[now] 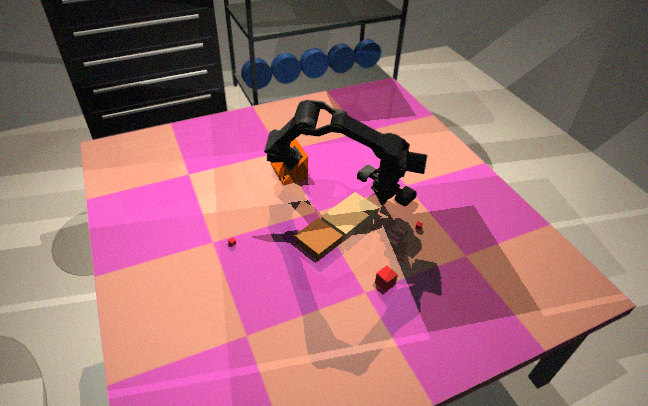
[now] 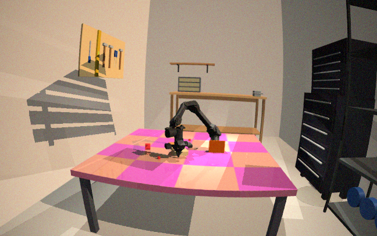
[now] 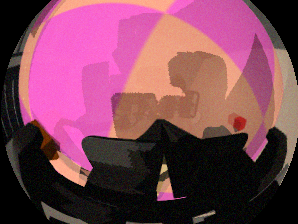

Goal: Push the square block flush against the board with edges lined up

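Zero readable labels; end effector (image 1: 383, 201) (image 2: 178, 155) (image 3: 160, 123) shut near pale piece (image 1: 352, 210).

Black drawer cabinet (image 1: 145, 55) (image 2: 323, 116); pale walls; striped shadows.

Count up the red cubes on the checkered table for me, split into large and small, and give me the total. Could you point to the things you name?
Large red cube (image 1: 386, 279) (image 2: 148, 146): 1
Small red cubes (image 1: 232, 242) (image 1: 419, 226) (image 2: 189, 140) (image 2: 159, 157): 2
Total: 3
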Robot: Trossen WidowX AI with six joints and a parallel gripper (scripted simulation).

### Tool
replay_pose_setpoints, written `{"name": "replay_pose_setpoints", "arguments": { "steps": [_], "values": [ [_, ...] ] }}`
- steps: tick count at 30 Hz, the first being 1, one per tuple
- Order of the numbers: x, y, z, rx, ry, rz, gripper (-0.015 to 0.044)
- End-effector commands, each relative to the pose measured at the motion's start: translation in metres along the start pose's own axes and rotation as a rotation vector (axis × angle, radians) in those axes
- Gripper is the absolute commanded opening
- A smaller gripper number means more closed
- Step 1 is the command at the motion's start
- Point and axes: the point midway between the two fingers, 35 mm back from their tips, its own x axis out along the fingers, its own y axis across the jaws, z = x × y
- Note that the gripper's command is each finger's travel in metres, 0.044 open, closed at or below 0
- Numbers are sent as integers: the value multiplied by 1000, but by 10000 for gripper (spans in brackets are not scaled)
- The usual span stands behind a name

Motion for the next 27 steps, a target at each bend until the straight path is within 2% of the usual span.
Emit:
{"name": "replay_pose_setpoints", "arguments": {
  "steps": [1,10,13,15,20,27],
  "values": [
    [-2,-2,7,7,-6,-5,0],
    [-3,0,15,0,0,0,0],
    [-44,0,15,5,-6,-3,0],
    [-57,1,15,7,-8,-4,0],
    [-58,0,14,2,-8,-19,0],
    [-56,37,-11,25,-6,-2,0]
  ]
}}
